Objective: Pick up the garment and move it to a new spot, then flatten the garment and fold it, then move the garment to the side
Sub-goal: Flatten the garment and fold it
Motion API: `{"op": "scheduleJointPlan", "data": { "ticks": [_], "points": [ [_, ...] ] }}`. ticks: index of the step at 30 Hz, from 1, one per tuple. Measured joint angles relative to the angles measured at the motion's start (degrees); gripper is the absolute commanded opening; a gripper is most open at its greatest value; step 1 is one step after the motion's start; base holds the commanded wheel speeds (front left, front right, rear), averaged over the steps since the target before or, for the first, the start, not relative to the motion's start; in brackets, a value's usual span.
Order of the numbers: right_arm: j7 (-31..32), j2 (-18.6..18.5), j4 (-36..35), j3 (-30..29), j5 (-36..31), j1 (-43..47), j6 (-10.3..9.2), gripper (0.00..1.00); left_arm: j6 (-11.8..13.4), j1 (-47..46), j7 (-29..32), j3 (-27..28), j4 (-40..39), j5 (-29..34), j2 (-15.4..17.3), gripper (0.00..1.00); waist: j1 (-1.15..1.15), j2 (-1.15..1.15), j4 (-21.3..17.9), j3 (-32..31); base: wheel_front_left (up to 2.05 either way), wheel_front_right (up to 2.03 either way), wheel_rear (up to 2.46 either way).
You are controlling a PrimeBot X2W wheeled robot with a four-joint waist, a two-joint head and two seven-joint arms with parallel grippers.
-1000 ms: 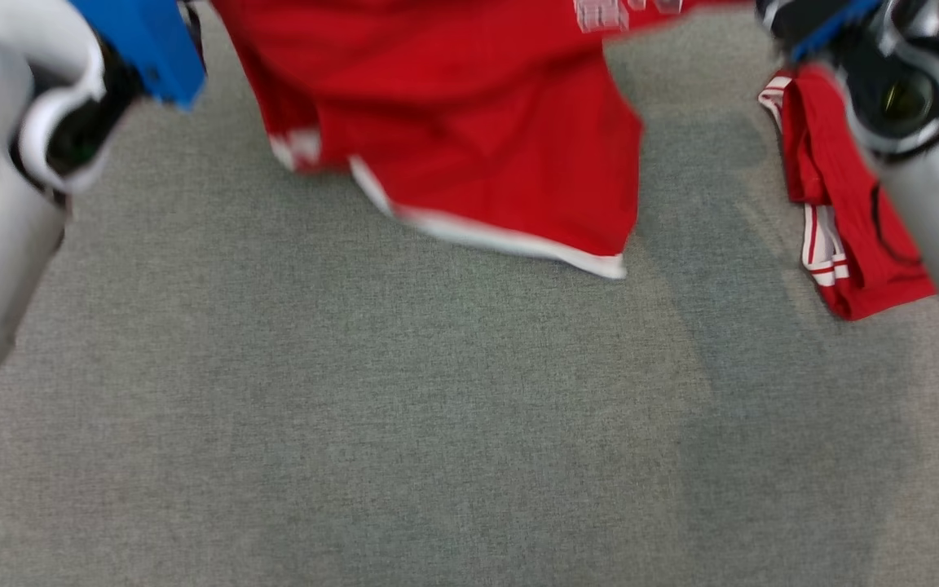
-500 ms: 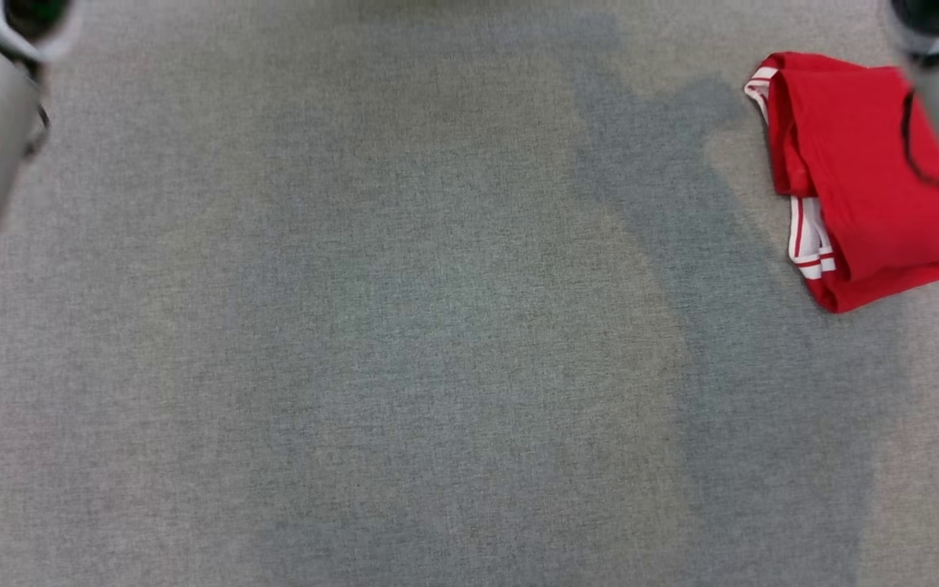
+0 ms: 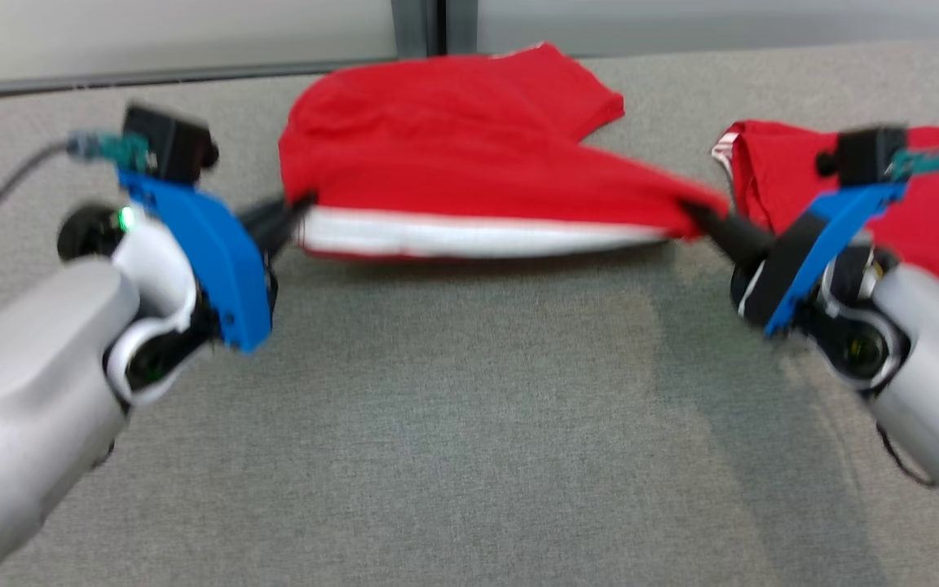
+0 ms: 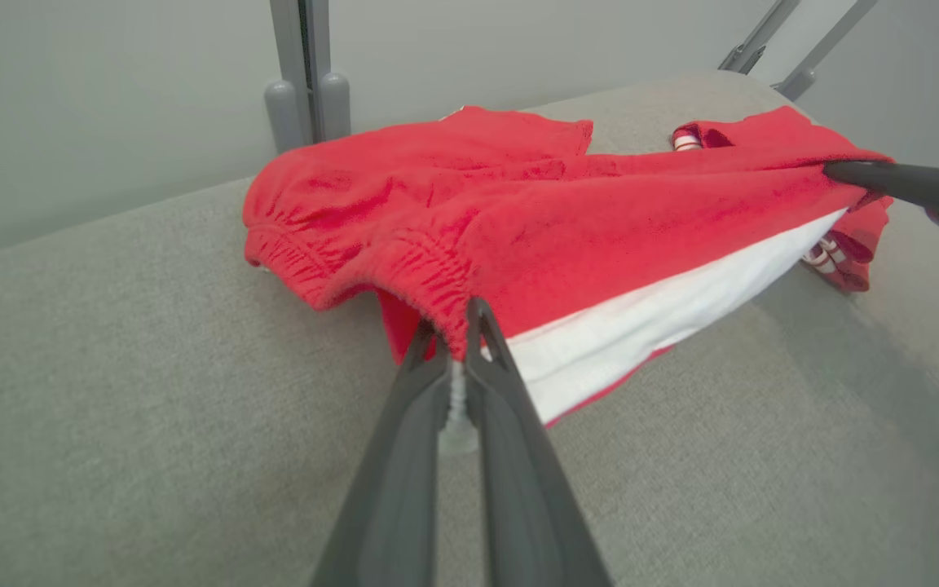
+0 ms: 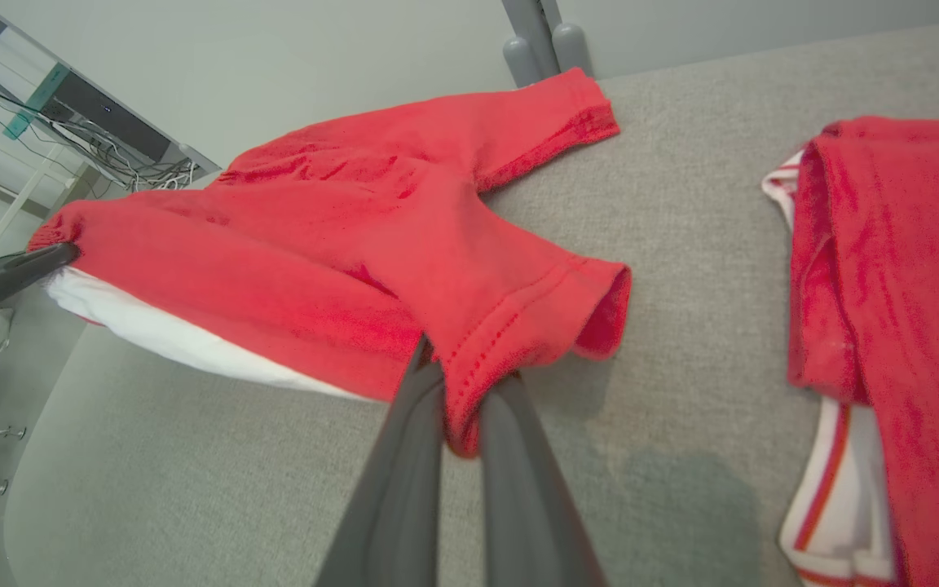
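The garment (image 3: 453,155) is a pair of red shorts with an elastic waistband and a white side stripe. It is stretched low over the grey table (image 3: 453,424), with its far part resting on the surface. My left gripper (image 3: 294,214) is shut on the waistband end, seen close in the left wrist view (image 4: 460,326) where the garment (image 4: 584,220) runs off to the right. My right gripper (image 3: 694,210) is shut on a leg hem (image 5: 457,383), and the garment (image 5: 290,244) spreads to the left there.
A second, folded red garment with white and red trim (image 3: 771,167) lies at the right, just behind my right wrist, also in the right wrist view (image 5: 901,326). The table's far edge meets a pale wall with a grey post (image 3: 421,24).
The head camera has tilted, so the whole view shifted. The garment hung high between the raised arms a second ago; now it is held low and stretched, its far part on the table.
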Motion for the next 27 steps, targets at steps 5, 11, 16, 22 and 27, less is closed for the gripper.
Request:
{"op": "scheduleJointPlan", "data": {
  "ticks": [5, 11, 16, 22, 27],
  "points": [
    [4.8, -2.0, -2.5, 3.0, 3.4, 6.7, 0.0, 0.0, 0.0, 6.7, 3.4, -2.4, -6.9, -3.9, 4.2, 0.0, -0.01, -0.01, -0.1, -4.0, 0.0, 0.0, 0.0],
    [11.8, -4.7, -8.6, 7.4, 6.2, 13.6, 0.0, 0.0, 0.0, 14.5, 7.4, -3.7, -13.0, -4.3, 7.2, 0.0, -0.01, -0.01, -0.5, -8.2, 0.0, 0.0, 0.0],
    [18.8, -10.2, -15.1, 10.8, 9.5, 20.1, 0.0, 0.0, 0.0, 21.0, 13.8, -4.1, -19.0, -5.6, 10.3, 0.0, -0.01, -0.02, -0.5, -10.9, 0.0, 0.0, 0.0],
    [20.8, -16.3, -20.5, 11.0, 11.1, 22.2, 0.0, 0.0, 0.0, 24.2, 15.9, -3.8, -26.1, -8.8, 14.6, 0.0, -0.01, -0.01, -0.5, -12.6, 0.0, 0.0, 0.0],
    [23.1, -18.5, -23.4, 9.2, 12.8, 20.4, 0.0, 0.0, 0.9, 23.8, 17.0, -2.3, -29.2, -11.1, 16.9, 0.0, 0.0, -0.02, -0.4, -11.9, 0.0, 0.0, 0.0]
  ]
}}
